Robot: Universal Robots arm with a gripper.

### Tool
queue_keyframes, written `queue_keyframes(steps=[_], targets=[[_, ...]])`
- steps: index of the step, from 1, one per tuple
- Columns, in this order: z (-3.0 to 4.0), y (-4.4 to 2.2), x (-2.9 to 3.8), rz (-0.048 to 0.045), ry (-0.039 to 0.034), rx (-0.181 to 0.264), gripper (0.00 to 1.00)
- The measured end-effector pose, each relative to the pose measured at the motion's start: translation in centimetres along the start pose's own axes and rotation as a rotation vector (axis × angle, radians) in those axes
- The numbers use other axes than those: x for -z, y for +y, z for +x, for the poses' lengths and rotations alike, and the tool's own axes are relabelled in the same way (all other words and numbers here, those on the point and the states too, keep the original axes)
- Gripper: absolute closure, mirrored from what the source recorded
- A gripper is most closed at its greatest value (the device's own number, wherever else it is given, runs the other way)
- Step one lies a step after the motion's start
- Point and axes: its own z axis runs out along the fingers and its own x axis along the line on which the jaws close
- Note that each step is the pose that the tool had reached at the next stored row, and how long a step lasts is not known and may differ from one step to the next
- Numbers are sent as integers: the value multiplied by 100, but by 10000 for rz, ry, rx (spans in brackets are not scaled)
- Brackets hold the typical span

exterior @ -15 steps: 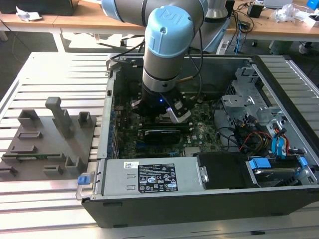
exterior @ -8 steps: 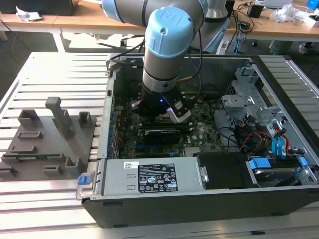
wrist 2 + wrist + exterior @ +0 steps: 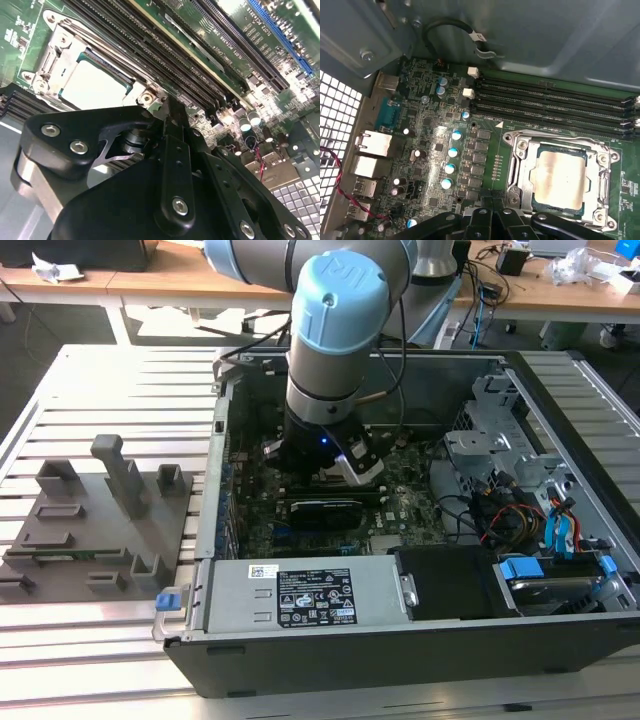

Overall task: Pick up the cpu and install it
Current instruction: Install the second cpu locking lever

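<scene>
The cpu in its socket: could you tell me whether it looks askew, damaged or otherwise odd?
Nothing stands out. In both wrist views the cpu lies flat and square inside the socket frame on the motherboard, with no visible tilt or damage. The gripper is beside it, not touching it.

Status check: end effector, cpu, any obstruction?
End effector inside case, above board, nothing visibly held. Cpu seated in socket. No obstruction seen.
</scene>
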Motion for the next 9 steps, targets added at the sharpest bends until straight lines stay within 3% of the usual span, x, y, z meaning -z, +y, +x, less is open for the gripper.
queue_keyframes(steps=[2,5,7,9], targets=[[-83,6,4,93,39,-13,89],[-147,21,66,211,67,-21,89],[-230,31,86,411,141,-42,89],[-324,60,84,716,245,-71,89]])
